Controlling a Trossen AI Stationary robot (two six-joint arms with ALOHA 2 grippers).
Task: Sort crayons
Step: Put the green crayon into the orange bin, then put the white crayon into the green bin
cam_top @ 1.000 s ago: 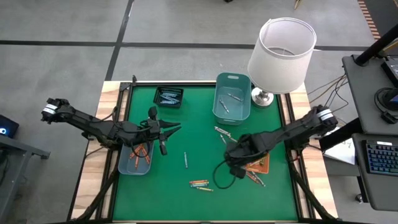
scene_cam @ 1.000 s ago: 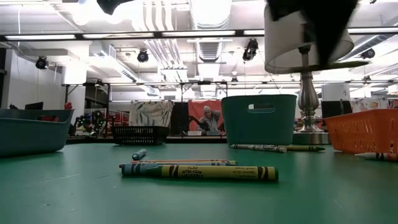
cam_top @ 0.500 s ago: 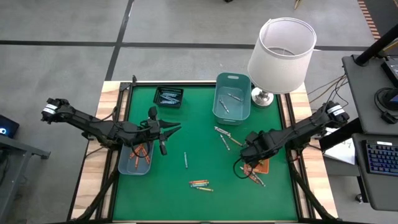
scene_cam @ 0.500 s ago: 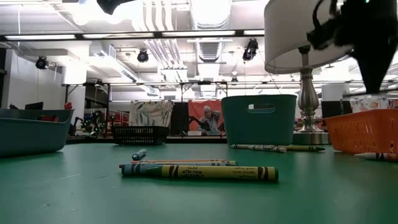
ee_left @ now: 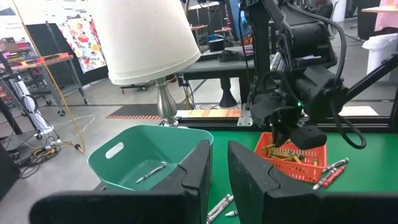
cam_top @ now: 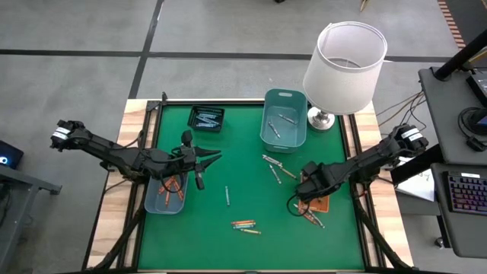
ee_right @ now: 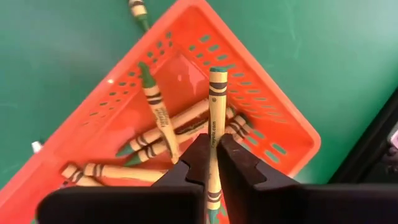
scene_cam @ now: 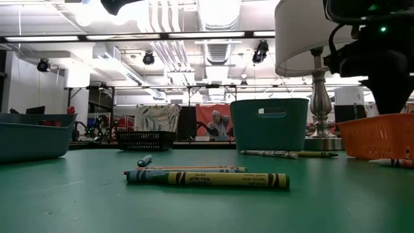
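Observation:
Crayons lie scattered on the green table: a bunch (cam_top: 243, 225) near the front, one alone (cam_top: 227, 195) and a few (cam_top: 274, 166) toward the middle. My right gripper (ee_right: 211, 163) points down over the orange basket (cam_top: 319, 202), shut on a yellowish crayon (ee_right: 215, 118). More crayons lie inside the basket (ee_right: 155, 134). My left gripper (cam_top: 215, 157) hangs level above the table's left half, its fingers (ee_left: 217, 177) a narrow gap apart with nothing between them. My right gripper pinches the yellowish crayon between its two fingers, on the wrapped shaft (ee_right: 213, 146) back from its green tip. The fingers come from above and close across the crayon. The crayon lies about level across the fingertips, over the basket's inside.
A teal basin (cam_top: 284, 120) with a few crayons and a black basket (cam_top: 206, 119) stand at the far edge. A lamp (cam_top: 346, 61) is at the far right. A teal tray (cam_top: 166, 196) with crayons sits under my left arm. Loose crayons (cam_top: 313, 219) lie beside the orange basket.
My right gripper has gone toward the table's right edge and down, from over the bare green cloth to over the orange basket, rolling about its own axis as it went, with the crayon still between its fingers.

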